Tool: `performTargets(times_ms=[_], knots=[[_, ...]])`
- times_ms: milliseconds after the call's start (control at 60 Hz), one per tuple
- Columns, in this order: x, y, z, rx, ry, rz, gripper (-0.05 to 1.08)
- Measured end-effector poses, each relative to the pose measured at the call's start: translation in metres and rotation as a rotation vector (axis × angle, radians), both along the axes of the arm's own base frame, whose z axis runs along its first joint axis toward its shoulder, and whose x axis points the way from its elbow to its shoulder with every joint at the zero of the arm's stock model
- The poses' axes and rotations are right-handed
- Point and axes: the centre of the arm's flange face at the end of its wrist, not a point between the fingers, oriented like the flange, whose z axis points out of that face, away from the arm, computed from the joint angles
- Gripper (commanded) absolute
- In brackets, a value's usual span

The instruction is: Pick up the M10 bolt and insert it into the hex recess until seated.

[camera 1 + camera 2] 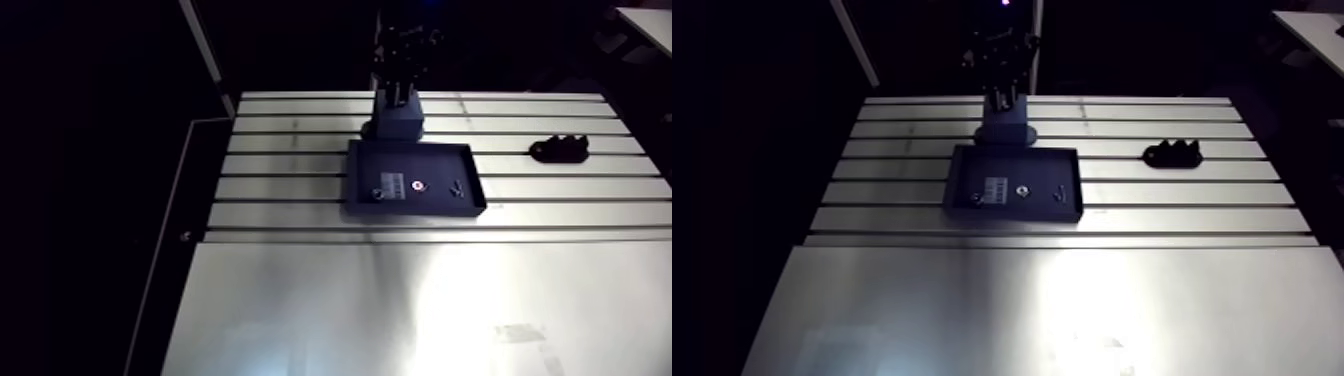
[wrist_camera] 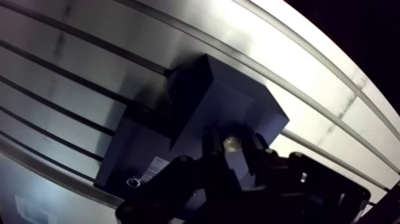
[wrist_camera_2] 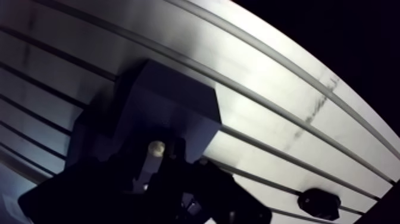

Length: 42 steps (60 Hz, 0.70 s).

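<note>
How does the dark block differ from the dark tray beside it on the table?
The block stands tall and compact; the tray lies low and wide. The tray has a raised rim holding small parts; the block shows plain flat faces. Both are dark and rest on the slotted table.

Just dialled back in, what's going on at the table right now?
The gripper holds a small silver metal bolt between its fingers, over the dark blue rectangular block that stands at the far edge of the dark shallow tray on the slotted aluminium table. Whether the bolt is seated cannot be seen.
</note>
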Motion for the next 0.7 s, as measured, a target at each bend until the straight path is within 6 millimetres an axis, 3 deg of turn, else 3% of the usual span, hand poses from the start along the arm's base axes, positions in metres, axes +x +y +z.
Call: performTargets(times_ms=[700], knots=[[0.0000, -0.0006, 0.0006, 0.000, 0.003, 0.000, 0.72]])
